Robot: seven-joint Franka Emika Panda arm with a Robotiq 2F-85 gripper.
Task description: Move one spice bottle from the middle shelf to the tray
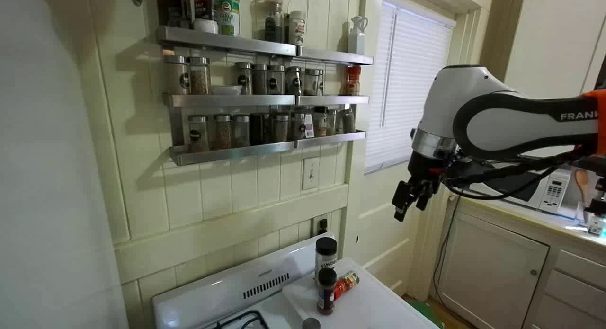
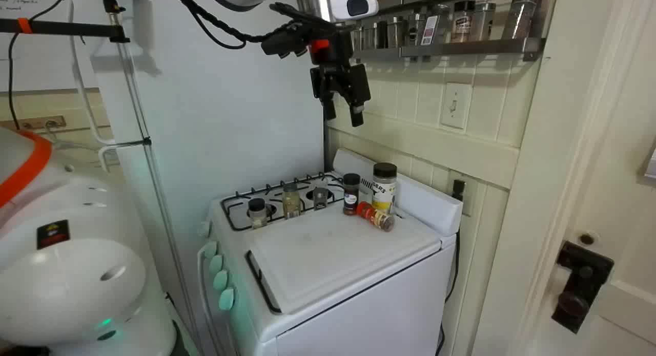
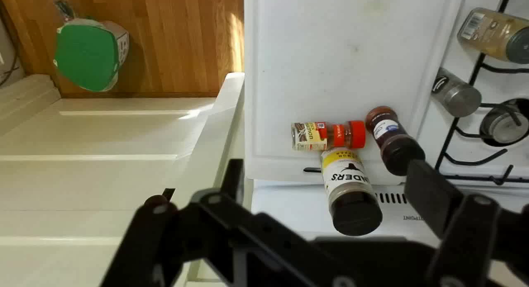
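Note:
The middle shelf shows in an exterior view with several silver-lidded spice jars and a red-capped spice bottle at its right end. The white tray lies on the stove; it also shows in the wrist view. A red-capped cinnamon bottle lies on its side on it, beside a dark black-capped bottle and a large black-lidded bottle, both upright. My gripper is open and empty, high above the bottles in both exterior views. In the wrist view its fingers are wide apart.
Several jars stand beside the tray near the black burner grates. The upper shelf and lower shelf also hold bottles. The stove's back panel rises along the wall. A window is right of the rack.

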